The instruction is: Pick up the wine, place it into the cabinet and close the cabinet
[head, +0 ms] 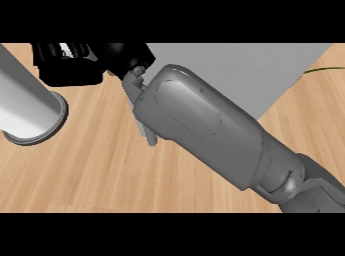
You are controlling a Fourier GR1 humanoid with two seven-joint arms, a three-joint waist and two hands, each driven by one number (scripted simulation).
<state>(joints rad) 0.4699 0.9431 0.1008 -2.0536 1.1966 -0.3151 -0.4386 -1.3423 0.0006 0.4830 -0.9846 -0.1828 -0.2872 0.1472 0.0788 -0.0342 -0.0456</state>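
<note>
Head view is mostly filled by the right forearm (pixel 212 140), stretched across the tabletop (pixel 86 170) in front of the grey cabinet (pixel 249 70). Right hand (pixel 79 62) fingers can't be told; wine isn't seen, probably hidden.

plain grey cabinet (pixel 263 65) at the far edge of the wooden worktop (pixel 94 175), right of the middle. seen only as a flat, unmarked, even-toned face, cut off by the top of the view. right side slanting down toward the near left. left and lower parts covered by the grey forearm (pixel 204 130) lying across it. door not distinguishable, so open or shut cannot be told. wine not to be made out in this view.
</note>
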